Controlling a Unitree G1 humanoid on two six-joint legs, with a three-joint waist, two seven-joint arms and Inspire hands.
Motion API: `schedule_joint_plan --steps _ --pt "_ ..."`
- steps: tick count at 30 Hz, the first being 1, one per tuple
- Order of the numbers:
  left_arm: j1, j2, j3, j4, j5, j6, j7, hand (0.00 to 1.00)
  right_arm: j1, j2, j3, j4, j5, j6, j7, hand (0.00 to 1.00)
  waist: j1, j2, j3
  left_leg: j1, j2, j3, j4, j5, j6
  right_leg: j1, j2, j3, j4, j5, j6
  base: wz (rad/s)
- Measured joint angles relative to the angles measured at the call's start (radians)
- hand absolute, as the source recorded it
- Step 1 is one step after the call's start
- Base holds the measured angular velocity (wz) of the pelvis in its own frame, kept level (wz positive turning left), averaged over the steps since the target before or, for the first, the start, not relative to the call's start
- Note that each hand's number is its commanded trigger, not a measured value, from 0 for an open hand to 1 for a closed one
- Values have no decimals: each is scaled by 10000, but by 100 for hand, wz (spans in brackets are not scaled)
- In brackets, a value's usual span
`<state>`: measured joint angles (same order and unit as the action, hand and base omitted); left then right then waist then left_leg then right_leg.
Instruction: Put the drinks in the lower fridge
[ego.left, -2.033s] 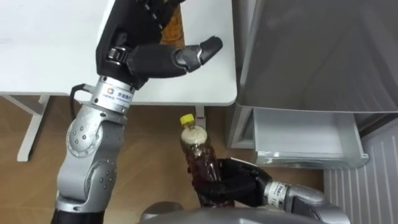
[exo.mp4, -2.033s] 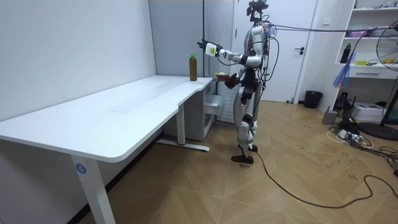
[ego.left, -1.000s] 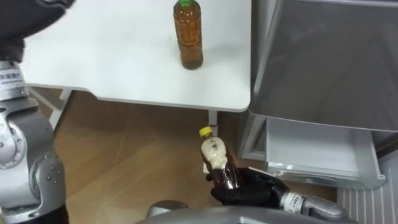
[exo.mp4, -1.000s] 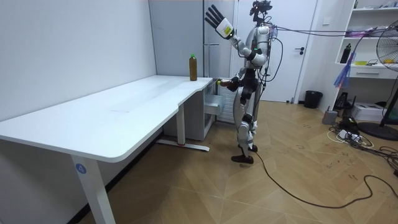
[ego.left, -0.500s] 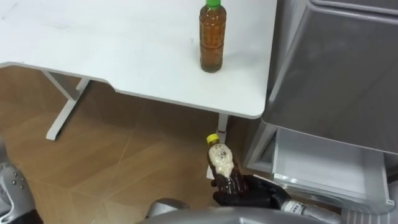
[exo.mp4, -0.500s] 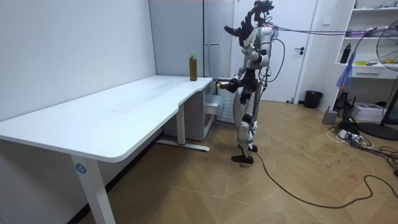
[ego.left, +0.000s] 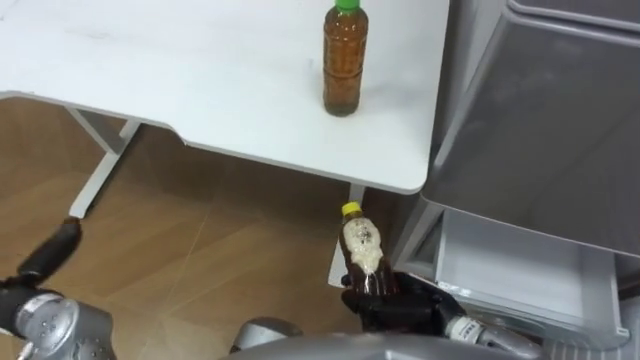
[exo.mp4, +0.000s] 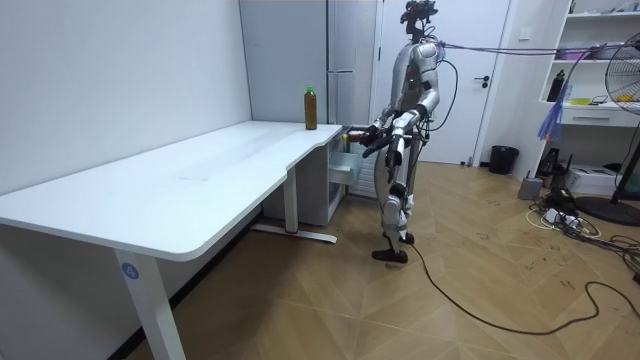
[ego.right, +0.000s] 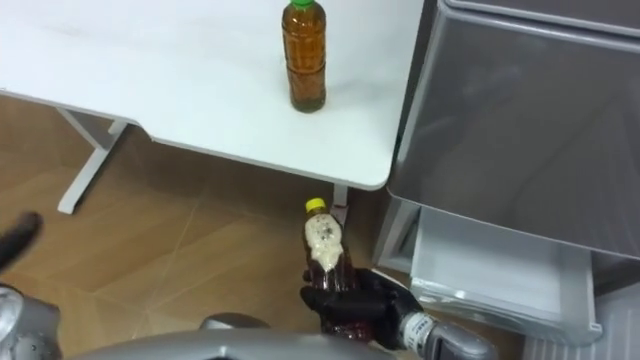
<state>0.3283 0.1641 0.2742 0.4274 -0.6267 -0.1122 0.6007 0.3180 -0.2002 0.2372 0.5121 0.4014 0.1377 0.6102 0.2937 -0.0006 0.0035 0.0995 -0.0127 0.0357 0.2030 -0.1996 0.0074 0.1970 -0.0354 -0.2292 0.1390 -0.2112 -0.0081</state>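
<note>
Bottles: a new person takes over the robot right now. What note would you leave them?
Right hand: shut on the yellow-capped bottle, held low beside the open lower fridge drawer.
Left hand: low at the robot's left, away from both bottles.
Green-capped bottle: standing on the white desk, near the fridge.
Done: one bottle in hand.
Left: set it in the drawer, then fetch the green-capped one.

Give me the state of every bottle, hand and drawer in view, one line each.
yellow-capped bottle: capped, tipped well over, held above the floor.
green-capped bottle: capped, upright on the white table, untouched.
lower fridge drawer: pulled open.
right hand: shut on the yellow-capped bottle's lower part.
left hand: low at the left, away from both bottles.
</note>
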Motion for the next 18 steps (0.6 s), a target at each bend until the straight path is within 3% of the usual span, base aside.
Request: schedule_joint_plan --steps 3,5,10,12,14,18 --pt "77 23 -681 1187 -44 426 -514 0 -150 -94 237 23 345 329 -204 100 -218 -11 20 -24 5 -29 -1 -9 -6 -12 9 -47 -1 0 0 2" --pt "-65 125 -1200 2876 -106 690 -1138 0 -247 -185 394 236 770 444 -229 100 -385 27 38 -3 9 -38 -53 -11 -8 13 15 -53 12 0 0 0" --pt "-116 143 -1160 5681 28 1552 -2642 0 -323 -249 356 804 778 701 -260 100 -490 30 41 162 83 383 -162 -51 -32 -51 60 360 7 5 -10 -21" --pt "-10 166 -1264 6454 1023 1970 -3339 0 -343 -328 259 932 601 942 -265 100 -538 61 49 96 123 432 -122 -127 -22 -60 69 370 9 5 -9 -8" --pt "-62 374 -2305 7035 2763 2547 -4232 0 -518 -414 285 932 655 1145 -262 100 -993 2 74 -165 143 314 37 -189 -10 -147 59 213 0 2 -4 21" --pt "-487 381 -3334 7357 4544 2916 -5132 0 -896 -456 512 1023 997 1136 -239 100 -1267 -54 52 -215 129 360 35 -174 -29 -227 86 280 1 3 -7 -2"
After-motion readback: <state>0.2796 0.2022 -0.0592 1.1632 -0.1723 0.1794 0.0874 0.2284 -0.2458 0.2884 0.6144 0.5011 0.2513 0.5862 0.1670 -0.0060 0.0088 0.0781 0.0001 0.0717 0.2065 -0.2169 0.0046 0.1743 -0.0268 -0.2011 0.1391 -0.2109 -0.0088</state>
